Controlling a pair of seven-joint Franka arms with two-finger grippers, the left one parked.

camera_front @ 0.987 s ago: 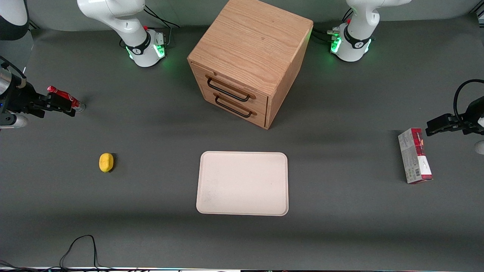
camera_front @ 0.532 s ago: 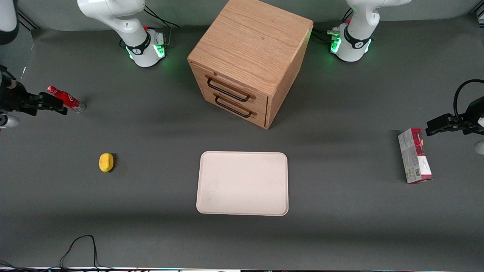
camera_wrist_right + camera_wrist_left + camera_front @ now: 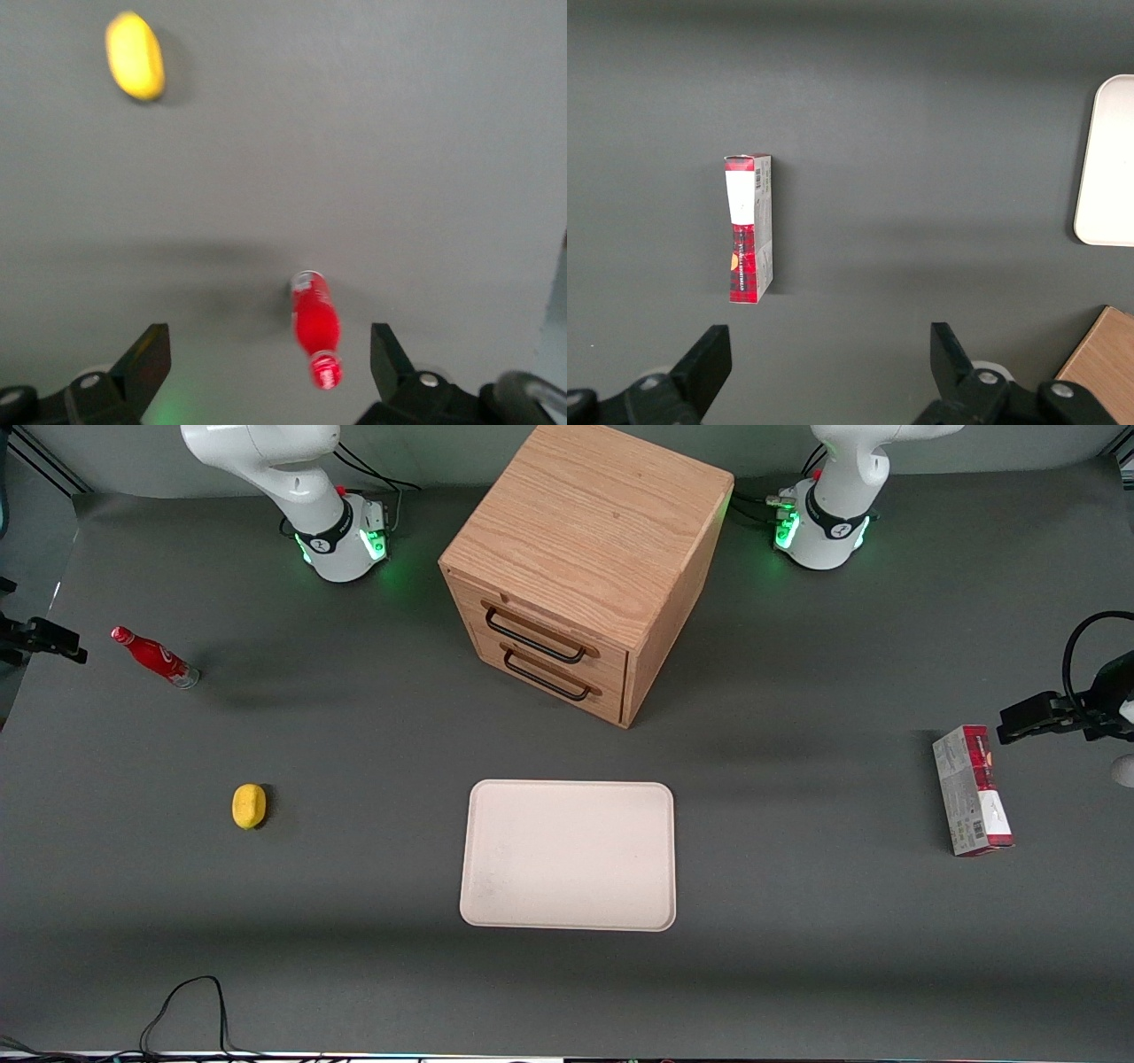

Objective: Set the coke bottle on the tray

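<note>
The coke bottle [image 3: 152, 657], slim and red with a red cap, stands on the grey table toward the working arm's end. It also shows in the right wrist view [image 3: 314, 326], seen from above between the two black fingers [image 3: 149, 356], which do not touch it. My right gripper [image 3: 269, 347] is open and empty, raised above the bottle. In the front view only its tip [image 3: 55, 640] shows at the picture's edge, apart from the bottle. The cream-white tray [image 3: 567, 855] lies bare in the middle of the table, nearer the front camera than the cabinet.
A wooden two-drawer cabinet [image 3: 585, 558] stands at mid-table. A yellow lemon-like object [image 3: 249, 806] lies between bottle and tray, nearer the camera, and shows in the right wrist view [image 3: 135, 55]. A red-and-white carton [image 3: 972, 790] lies toward the parked arm's end.
My gripper was high above the table one second ago. It has come down and moved toward the working arm's end of the table. The bottle has stayed in place.
</note>
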